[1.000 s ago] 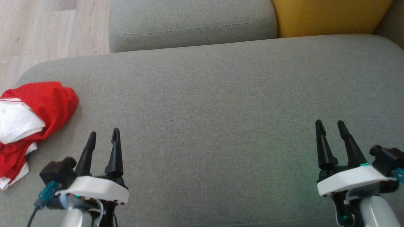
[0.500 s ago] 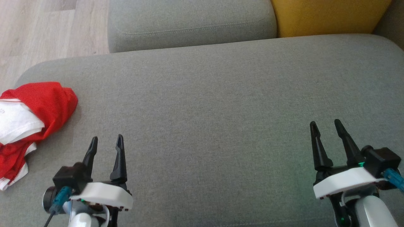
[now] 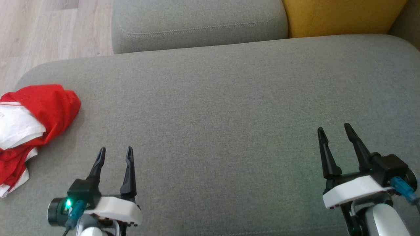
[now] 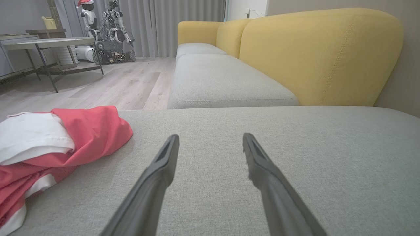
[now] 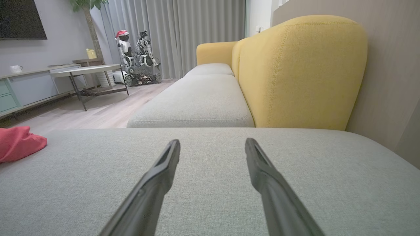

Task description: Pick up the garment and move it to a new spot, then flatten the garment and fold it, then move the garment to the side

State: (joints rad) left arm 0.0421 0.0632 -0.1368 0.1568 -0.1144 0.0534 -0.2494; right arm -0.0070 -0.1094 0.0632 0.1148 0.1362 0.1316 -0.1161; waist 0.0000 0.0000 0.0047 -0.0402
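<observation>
Red thin-fabric shorts with white lining [image 3: 49, 105]: bunched at left edge of grey fabric sofa cushion [image 3: 213, 98] | left end effector [image 3: 116, 149]: spread, over cushion's near-left | right end effector [image 3: 333, 128]: spread, over cushion's near-right

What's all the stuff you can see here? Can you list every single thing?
garment: one, red with white lining, crumpled at the near cushion's left edge
near cushion: one, grey, below both grippers
next cushion: one, grey, just beyond the near one
sofa back: one, yellow, behind the cushions
floor: one, pale wood, left of the sofa
table: one, pale top on dark legs, on the floor
other robots: two, one in a red hat, by the curtains
curtains: grey, far wall
left gripper: one, dark fingers, open, right of the garment
right gripper: one, dark fingers, open, over the cushion's right side
</observation>
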